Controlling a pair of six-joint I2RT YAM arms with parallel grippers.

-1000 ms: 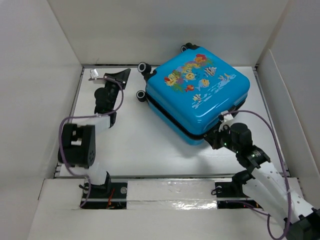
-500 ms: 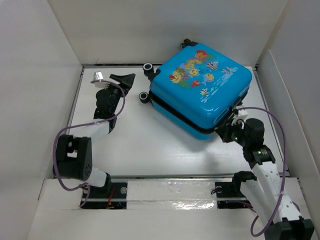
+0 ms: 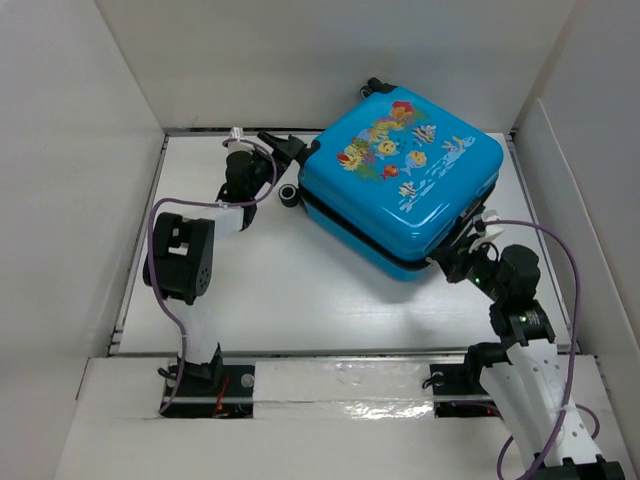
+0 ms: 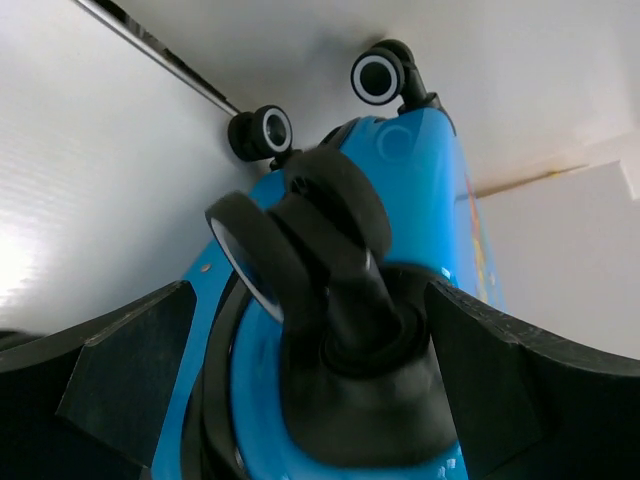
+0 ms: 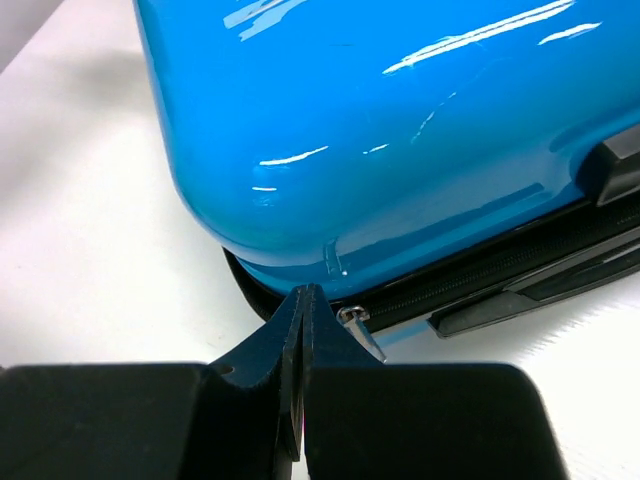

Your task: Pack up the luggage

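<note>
So, what changed: a second ago the left gripper point(image 3: 288, 148) sat closed, well off to the left of the luggage point(image 3: 400, 185). Now it's swung right, up against the case's far-left corner, and opened up.
Left fingers: spread wide. In the wrist view one black finger point(image 4: 130, 370) sits on each side of a wheel point(image 4: 300, 240), and neither looks like it's touching.
Right gripper point(image 3: 455, 262): parked at the near-right corner of the case, about where it was half a second ago.
Right fingers: pressed flat together, tips right at the zipper point(image 5: 480, 280) line. The little metal zipper pull point(image 5: 358, 325) is just beside the tips. I can't tell if they've actually caught anything.
Luggage: lying flat on the far-right part of the table point(image 3: 270, 290), fish side up, lid down. It has slid a bit farther back and to the right over the last second.
Other wheels: two more point(image 4: 262, 130) show beyond the straddled one, against the back wall.
What it means: my guess is the left arm is about to brace or grab the wheel corner so the case stops sliding while the right one works the zipper.
Progress: it looks like the closing-up stage, but how much of the zip is done isn't visible from here.
</note>
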